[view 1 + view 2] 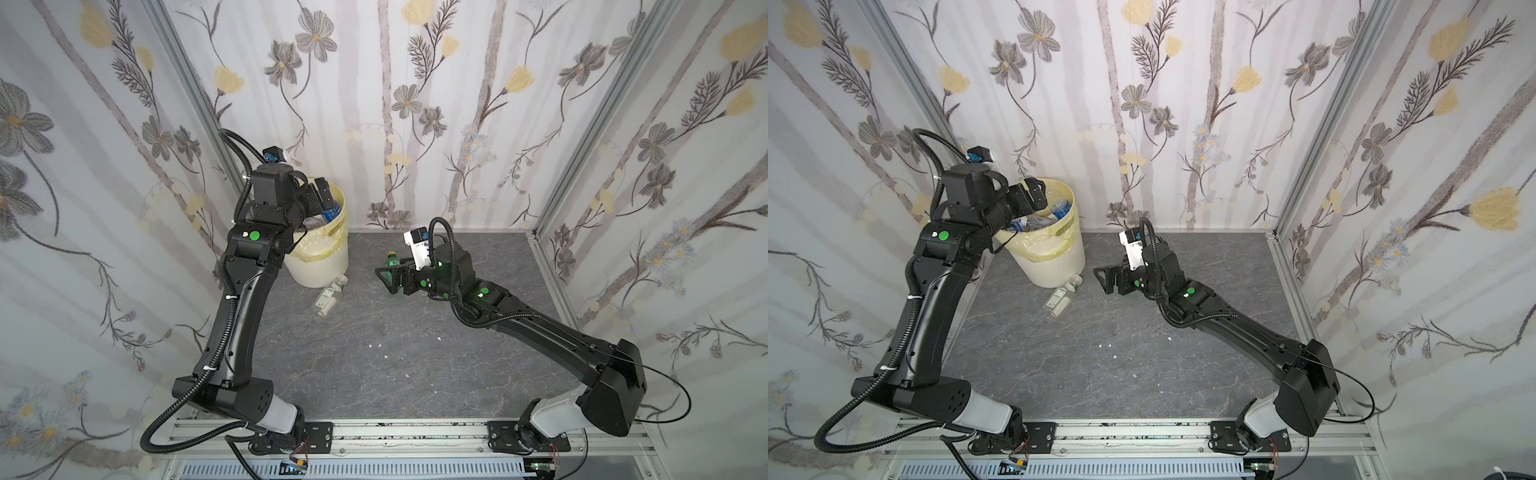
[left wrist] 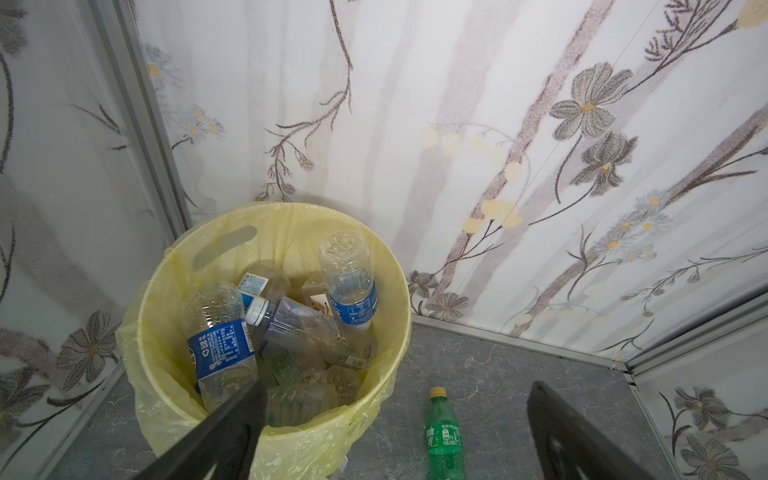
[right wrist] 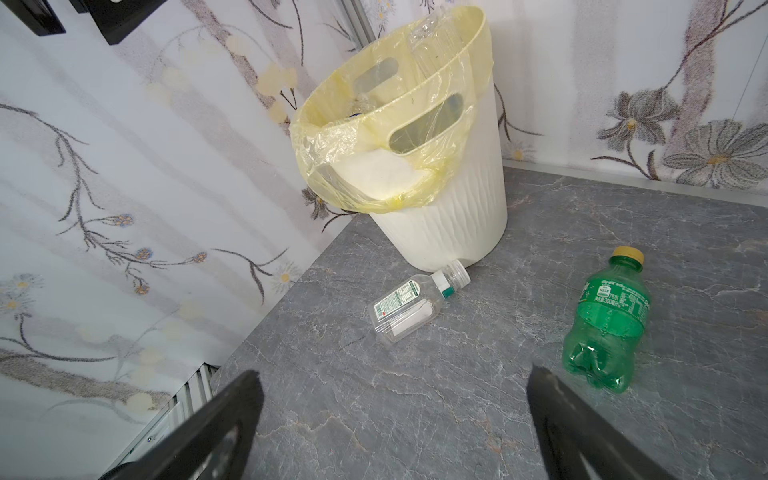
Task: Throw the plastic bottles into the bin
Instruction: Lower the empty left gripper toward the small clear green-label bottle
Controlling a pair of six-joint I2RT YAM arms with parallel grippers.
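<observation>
The cream ribbed bin with a yellow bag stands in the back left corner. It holds several clear, blue-labelled plastic bottles. My left gripper hangs open over the bin's rim, with nothing between its fingers. A clear bottle with a white cap lies against the bin's foot. A green bottle with a yellow cap lies on the grey floor, just behind my open, empty right gripper.
Flowered walls close in the left, back and right sides, and the bin stands tight in the left corner. Small white scraps lie mid-floor. An aluminium rail carrying both arm bases runs along the front edge.
</observation>
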